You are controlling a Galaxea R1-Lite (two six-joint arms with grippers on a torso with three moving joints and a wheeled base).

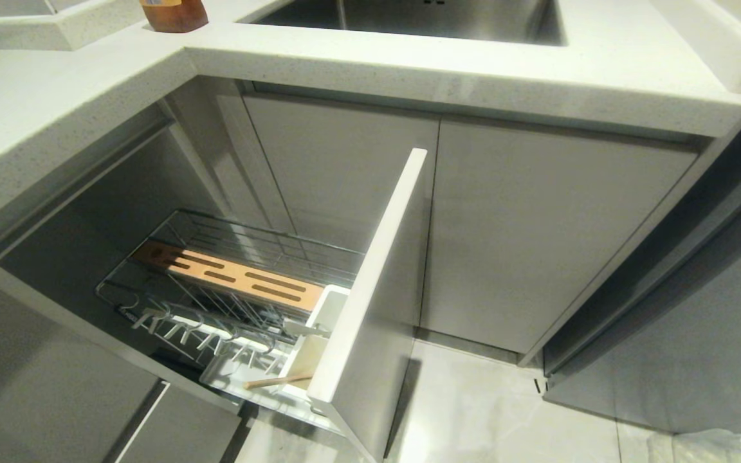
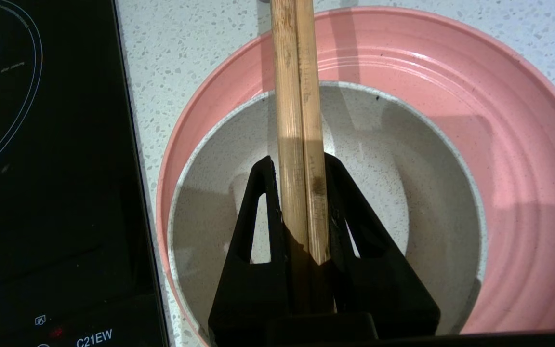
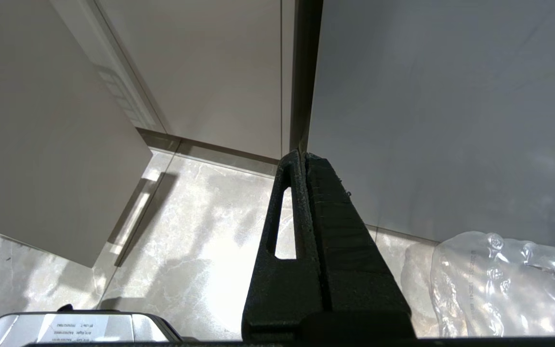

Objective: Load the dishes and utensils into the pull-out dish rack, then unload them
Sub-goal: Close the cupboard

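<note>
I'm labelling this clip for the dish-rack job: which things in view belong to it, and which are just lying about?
Job:
- pair of light-wooden chopsticks, clamped in the left gripper
- cream-white bowl
- round pink plate under it
- pulled-out chrome wire dish rack with tall white front panel

Lying about:
- black induction hob
- steel sink
- clear crumpled plastic bag
- parked right gripper
</note>
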